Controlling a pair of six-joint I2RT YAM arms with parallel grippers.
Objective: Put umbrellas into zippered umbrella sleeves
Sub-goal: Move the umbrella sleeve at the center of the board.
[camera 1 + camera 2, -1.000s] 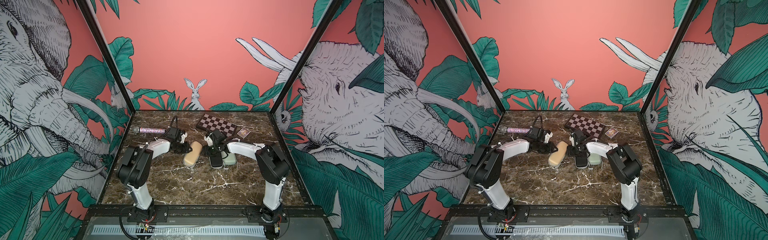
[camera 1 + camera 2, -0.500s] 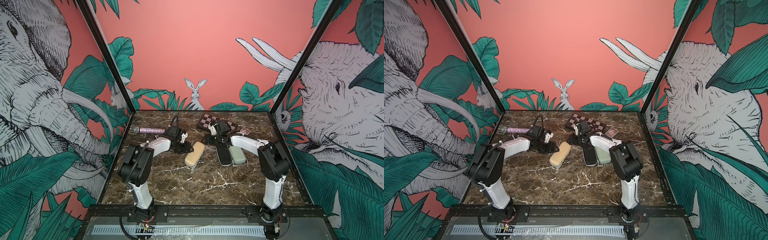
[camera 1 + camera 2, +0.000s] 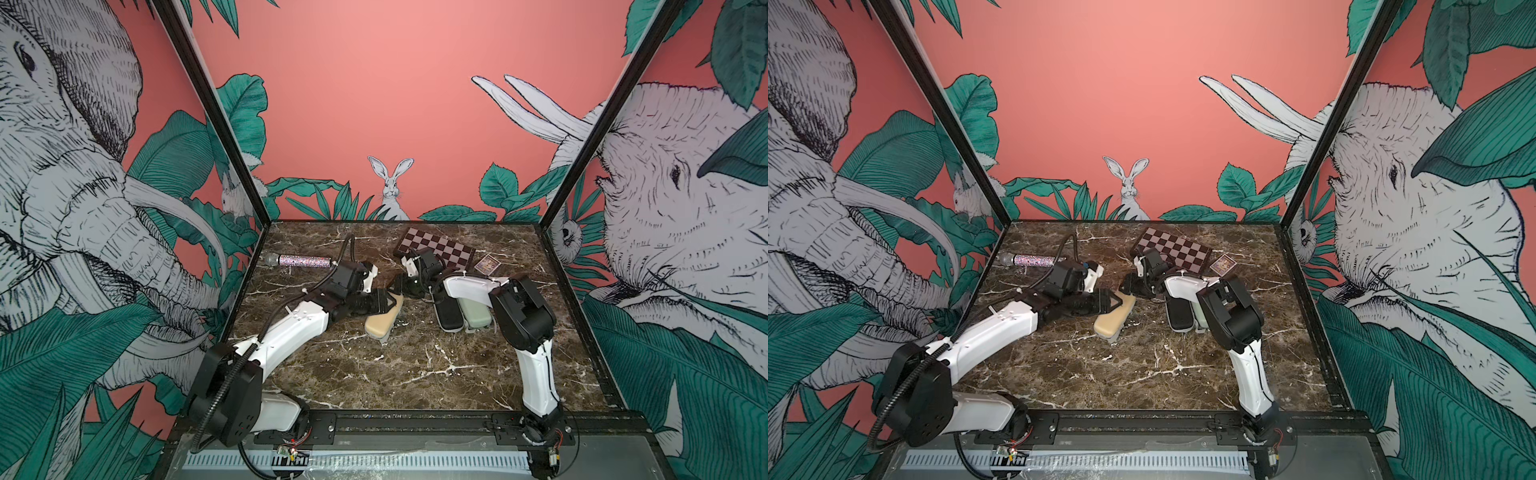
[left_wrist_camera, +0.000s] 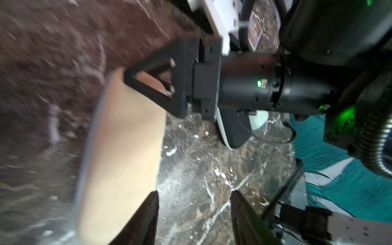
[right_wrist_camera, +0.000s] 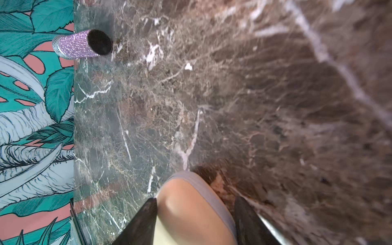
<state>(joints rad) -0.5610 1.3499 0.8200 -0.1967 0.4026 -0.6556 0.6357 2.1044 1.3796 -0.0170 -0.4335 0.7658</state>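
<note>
The beige sleeve lies mid-tabletop. Its far end sits between the right fingers; I cannot tell whether they press it. The left fingers stand apart and empty, one just beside the sleeve's edge. A black sleeve and a mint sleeve lie side by side under the right arm.

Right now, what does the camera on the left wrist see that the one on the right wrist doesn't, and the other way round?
Only the left wrist view shows the right claw from outside, a small picture card and an end of a black oblong zip case. Only the right wrist view shows the glittery purple microphone by the wall. Both show the beige oblong zip case lying on the brown marble tabletop. In the right wrist view one end of it sits between that claw's fingers.
</note>
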